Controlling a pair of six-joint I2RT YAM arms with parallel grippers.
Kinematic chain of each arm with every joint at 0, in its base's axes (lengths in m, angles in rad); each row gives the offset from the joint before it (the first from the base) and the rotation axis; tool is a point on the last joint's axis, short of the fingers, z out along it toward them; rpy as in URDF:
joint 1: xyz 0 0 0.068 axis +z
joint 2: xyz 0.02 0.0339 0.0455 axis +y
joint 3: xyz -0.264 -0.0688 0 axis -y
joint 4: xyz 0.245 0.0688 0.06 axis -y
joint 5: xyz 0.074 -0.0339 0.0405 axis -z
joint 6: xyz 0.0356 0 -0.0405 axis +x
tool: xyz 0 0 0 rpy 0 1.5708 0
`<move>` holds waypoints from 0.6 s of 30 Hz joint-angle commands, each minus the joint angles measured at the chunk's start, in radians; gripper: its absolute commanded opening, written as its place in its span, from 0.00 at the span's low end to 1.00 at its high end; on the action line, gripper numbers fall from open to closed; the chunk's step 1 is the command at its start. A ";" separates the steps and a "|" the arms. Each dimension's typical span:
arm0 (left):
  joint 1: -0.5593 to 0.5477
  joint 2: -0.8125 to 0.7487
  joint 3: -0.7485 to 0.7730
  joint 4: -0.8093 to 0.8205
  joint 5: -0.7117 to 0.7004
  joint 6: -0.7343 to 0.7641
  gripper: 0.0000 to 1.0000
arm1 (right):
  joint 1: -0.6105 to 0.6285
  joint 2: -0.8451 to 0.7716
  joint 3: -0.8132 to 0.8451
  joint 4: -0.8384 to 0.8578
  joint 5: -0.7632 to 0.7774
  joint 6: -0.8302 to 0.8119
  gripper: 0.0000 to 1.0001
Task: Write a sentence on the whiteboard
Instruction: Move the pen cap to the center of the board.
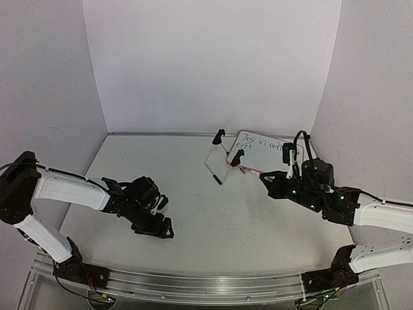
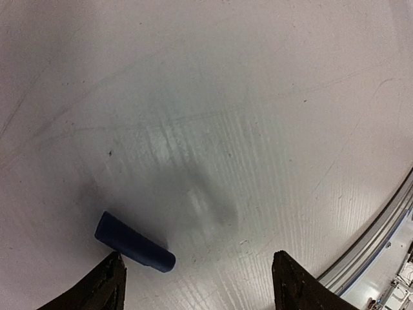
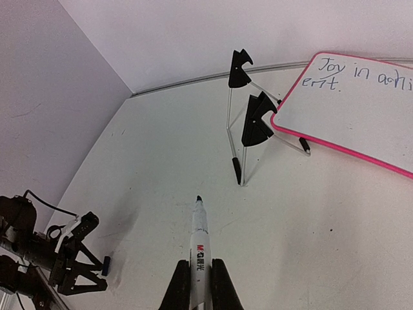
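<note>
White table (image 1: 193, 213), plain walls (image 1: 206, 64); wire stand (image 3: 257, 121) at one o'clock beside whiteboard (image 3: 348, 116). Left gripper (image 2: 200, 284) open by blue cap (image 2: 134, 242); right gripper (image 3: 200, 290) grasps marker (image 3: 199, 242).

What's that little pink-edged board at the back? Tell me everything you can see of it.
The whiteboard is a small white rectangle with a thin pink rim and rounded corners, smooth and plastic-looking. It sits low at the far right of the table, beside a thin stand with black clips. One of the stand's legs seems to lie against the board's near edge. Blue handwriting beginning "Joy in" runs across its top.
</note>
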 commanded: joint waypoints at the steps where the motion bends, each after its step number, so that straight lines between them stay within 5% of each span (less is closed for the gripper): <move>1: -0.008 0.085 0.045 0.089 0.066 -0.008 0.76 | -0.002 -0.016 0.004 0.037 0.015 0.012 0.00; 10: -0.015 0.131 0.117 0.151 0.114 0.012 0.76 | -0.002 -0.039 0.000 0.025 0.035 0.018 0.00; 18: -0.013 0.050 0.202 0.024 0.097 0.224 0.76 | -0.001 -0.038 0.008 0.012 0.043 0.012 0.00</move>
